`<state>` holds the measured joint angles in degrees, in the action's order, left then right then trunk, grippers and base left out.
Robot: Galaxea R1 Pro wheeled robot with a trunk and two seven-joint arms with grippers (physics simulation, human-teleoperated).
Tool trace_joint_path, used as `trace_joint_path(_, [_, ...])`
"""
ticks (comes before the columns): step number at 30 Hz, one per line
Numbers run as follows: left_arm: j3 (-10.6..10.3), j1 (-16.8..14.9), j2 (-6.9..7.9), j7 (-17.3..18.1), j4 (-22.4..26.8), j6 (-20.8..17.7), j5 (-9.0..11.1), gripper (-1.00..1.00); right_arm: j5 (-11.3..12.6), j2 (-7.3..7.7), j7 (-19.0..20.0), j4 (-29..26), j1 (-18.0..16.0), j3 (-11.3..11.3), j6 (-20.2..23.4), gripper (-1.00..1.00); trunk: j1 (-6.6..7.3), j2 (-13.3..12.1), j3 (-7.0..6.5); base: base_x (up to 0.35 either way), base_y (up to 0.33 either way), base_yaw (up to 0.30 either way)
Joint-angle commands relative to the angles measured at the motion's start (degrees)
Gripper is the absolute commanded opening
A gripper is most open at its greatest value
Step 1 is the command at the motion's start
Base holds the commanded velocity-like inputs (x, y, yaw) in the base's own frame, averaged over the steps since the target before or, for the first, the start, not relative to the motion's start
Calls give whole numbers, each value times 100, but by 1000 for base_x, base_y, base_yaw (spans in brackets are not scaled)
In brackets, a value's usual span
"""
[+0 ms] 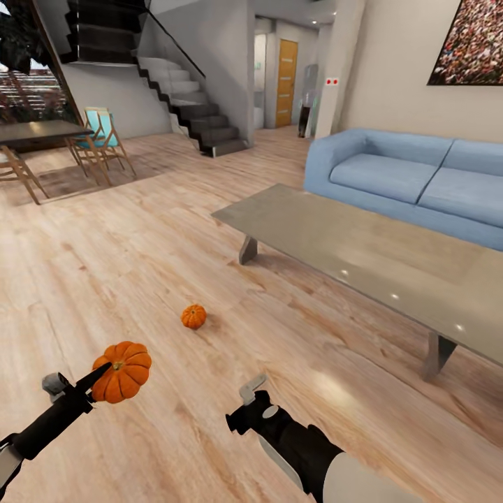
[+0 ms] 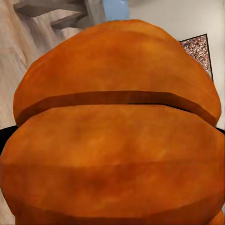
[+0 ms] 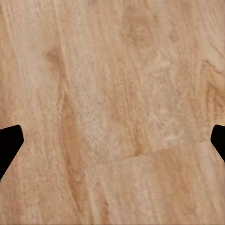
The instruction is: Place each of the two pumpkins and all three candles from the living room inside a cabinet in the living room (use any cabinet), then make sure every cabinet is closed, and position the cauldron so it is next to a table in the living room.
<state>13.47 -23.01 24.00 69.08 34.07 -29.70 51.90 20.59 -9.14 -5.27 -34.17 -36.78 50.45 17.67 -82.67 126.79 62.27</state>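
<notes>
Left pincer (image 1: 105, 381) is clamping one pumpkin (image 1: 123, 371) off the floor (image 1: 140, 265) for carrying to a cabinet; right pincer (image 3: 112, 140) is hanging wide open, empty, over bare boards. Second pumpkin (image 1: 193, 316) is lying on the floor near the bench (image 1: 363, 258).

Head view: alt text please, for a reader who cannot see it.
The left gripper holds an orange pumpkin above a wood floor; a second pumpkin lies ahead, near a long grey table and a blue sofa. The right gripper is empty.
</notes>
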Motion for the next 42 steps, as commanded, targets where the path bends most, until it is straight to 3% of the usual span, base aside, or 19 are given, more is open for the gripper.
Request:
trace_joint_path(1, [6, -1, 0, 15, 3, -10, 15, -100, -1, 0, 0, 3, 0, 0, 0, 100, 0, 0, 2, 333, 0, 289])
trace_joint_path(42, [6, -1, -3, 9, -6, -10, 11, -100, 24, 20, 5, 2, -4, 0, -113, 100, 0, 0, 69, 333, 0, 285])
